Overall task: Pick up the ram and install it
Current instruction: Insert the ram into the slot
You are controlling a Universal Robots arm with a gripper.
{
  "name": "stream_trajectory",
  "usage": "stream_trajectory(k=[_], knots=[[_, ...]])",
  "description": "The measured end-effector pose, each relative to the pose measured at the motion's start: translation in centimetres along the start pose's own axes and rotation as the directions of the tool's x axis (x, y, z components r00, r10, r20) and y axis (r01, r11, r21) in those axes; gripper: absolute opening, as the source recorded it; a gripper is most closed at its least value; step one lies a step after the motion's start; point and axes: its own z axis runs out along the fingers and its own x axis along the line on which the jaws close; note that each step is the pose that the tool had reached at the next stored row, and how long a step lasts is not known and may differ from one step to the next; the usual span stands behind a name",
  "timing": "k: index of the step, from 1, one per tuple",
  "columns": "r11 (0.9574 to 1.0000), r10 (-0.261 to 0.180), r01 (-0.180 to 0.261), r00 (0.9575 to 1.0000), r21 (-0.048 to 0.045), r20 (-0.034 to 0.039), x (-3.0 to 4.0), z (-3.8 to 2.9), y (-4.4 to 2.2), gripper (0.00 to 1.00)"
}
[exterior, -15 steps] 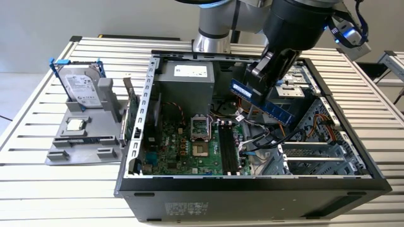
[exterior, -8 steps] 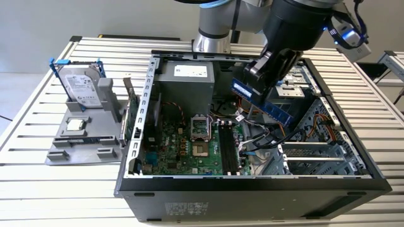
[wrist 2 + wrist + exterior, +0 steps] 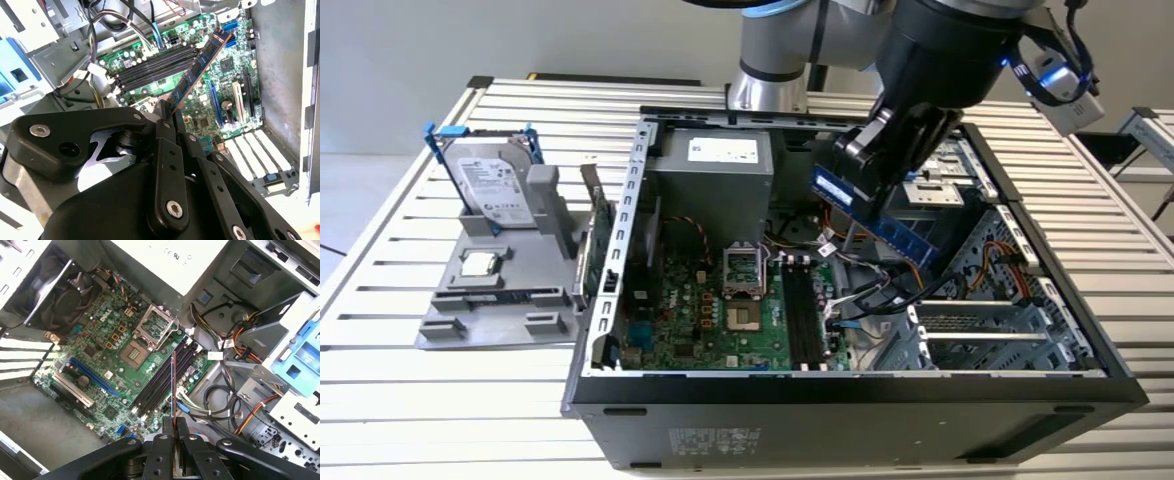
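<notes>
While the fingers (image 3: 165,150) pinch the ram (image 3: 200,63), it hangs over the case (image 3: 854,425) (motherboard (image 3: 700,325) inside)

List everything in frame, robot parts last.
ram: 1, blue-green, held tilted above the motherboard
case: 1, black and grey, open, on the table
motherboard: 1, green, inside the case
memory slots: 4, black, on the motherboard
power supply: 1, grey, inside the case
hard drive: 1, silver in blue frame, upright on the fixture
fixture: 1, grey, exterior view's left of the case
table: 1, white, slatted
gripper: 1, black, shut on the ram
arm: 1, silver and black, above the case
</notes>
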Motion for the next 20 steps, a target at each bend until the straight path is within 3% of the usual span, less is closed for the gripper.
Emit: stream_trajectory(k=[10, 20], knots=[[0.9980, 0.062, -0.062, 0.9980, -0.0018, 0.0042, -0.01, 0.08, 0.00, 0.00], [0.9901, 0.140, -0.140, 0.9901, -0.0059, 0.0065, 0.00, 0.16, 0.00, 0.00]])
